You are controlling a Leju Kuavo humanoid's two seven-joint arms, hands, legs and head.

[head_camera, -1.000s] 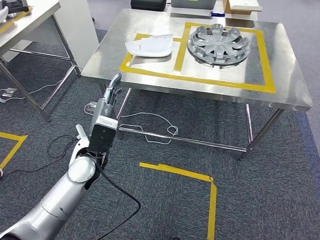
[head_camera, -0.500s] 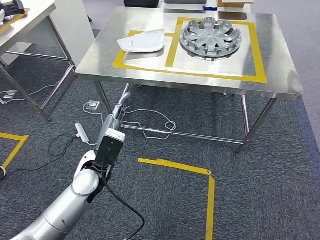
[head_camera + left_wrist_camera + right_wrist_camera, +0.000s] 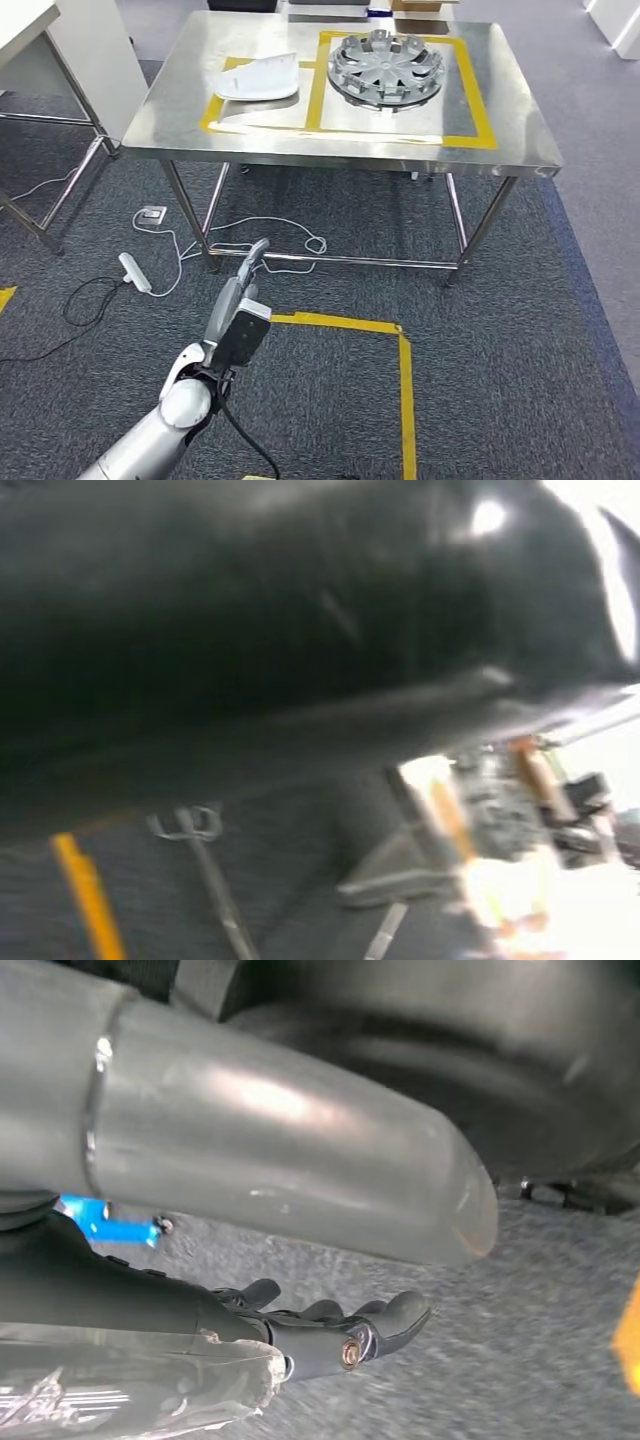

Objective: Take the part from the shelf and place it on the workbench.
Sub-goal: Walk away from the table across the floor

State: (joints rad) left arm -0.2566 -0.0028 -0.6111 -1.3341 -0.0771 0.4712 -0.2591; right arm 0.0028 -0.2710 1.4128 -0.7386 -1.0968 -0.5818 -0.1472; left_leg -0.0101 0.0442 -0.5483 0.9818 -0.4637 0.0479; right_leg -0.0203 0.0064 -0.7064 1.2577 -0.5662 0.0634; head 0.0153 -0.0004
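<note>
Head view: our left hand [image 3: 243, 280] hangs low over the carpet, fingers extended, holding nothing. Our right hand [image 3: 332, 1325] likewise hangs empty, fingers loosely apart. White part [image 3: 255, 78] lies inside the workbench [image 3: 528, 140] tape outline, apparently already placed.

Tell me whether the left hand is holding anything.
Empty: the left hand hangs over the carpet, fingers extended with nothing between them.

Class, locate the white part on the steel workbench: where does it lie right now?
In the head view, the white part lies on the workbench's far left, inside the smaller yellow-taped box, just left of the grey wheel cover.
</note>
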